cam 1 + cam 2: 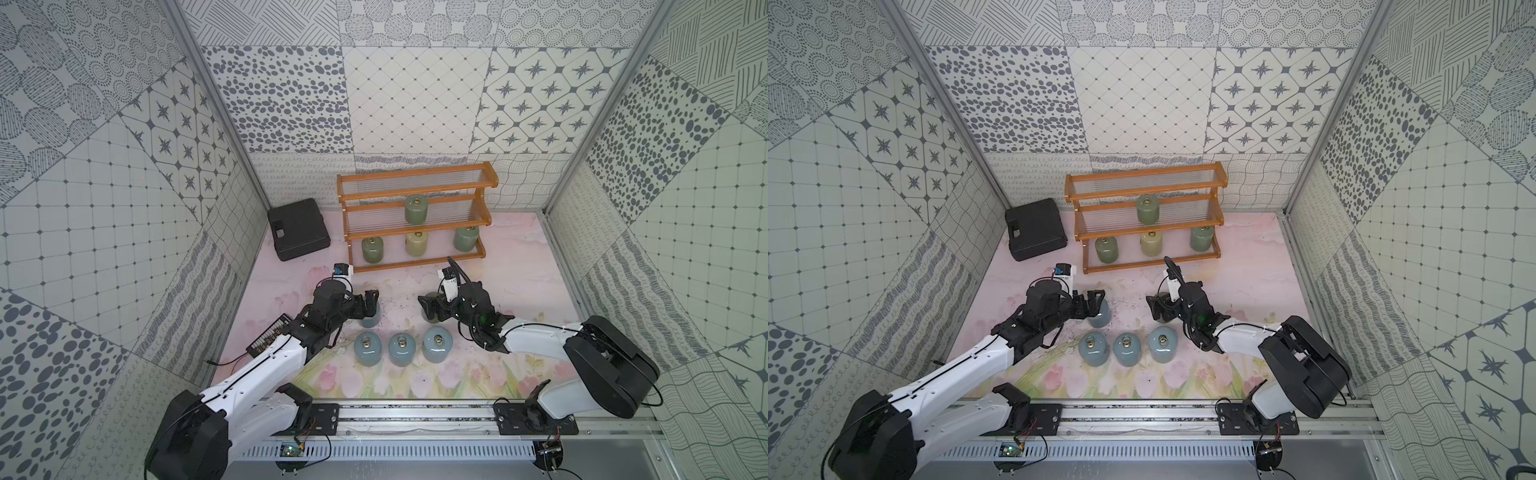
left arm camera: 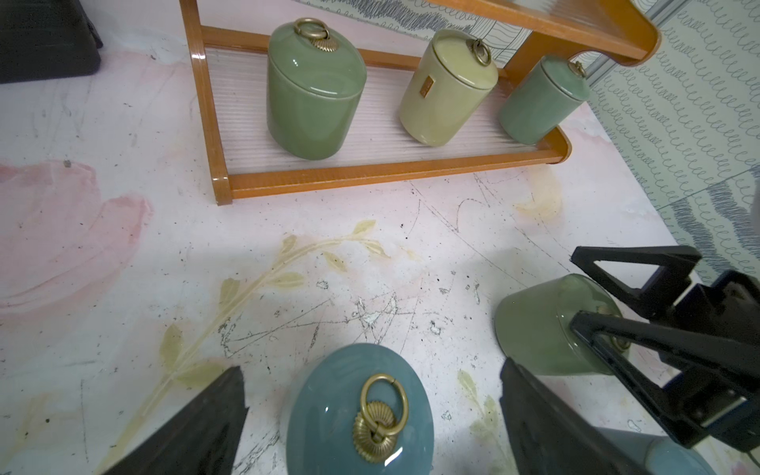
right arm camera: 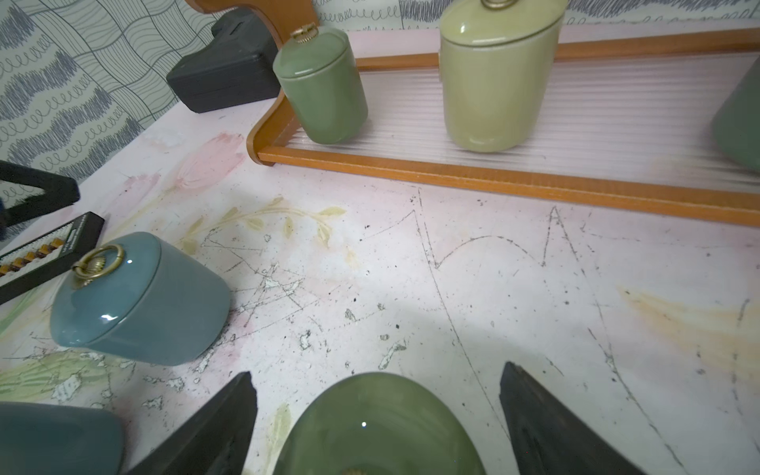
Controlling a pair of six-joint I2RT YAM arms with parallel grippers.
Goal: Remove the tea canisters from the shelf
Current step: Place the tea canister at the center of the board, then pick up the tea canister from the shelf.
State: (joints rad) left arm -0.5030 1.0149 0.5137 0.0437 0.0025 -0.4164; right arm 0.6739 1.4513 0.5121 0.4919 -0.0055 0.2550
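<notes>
Though four tea canisters sit on the shelf, five stand before it; left end effector and right end effector gape empty.

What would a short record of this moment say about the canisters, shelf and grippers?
On shelf: four; middle-tier canister, green; bottom tier, olive canister, pale yellow-green canister, teal-green canister
On table: five upright, including blue-grey row of three
Left gripper: jaws open, either side of fourth blue-grey canister
Right gripper: jaws open, either side of green table canister
Nearby: black case beside shelf
</notes>
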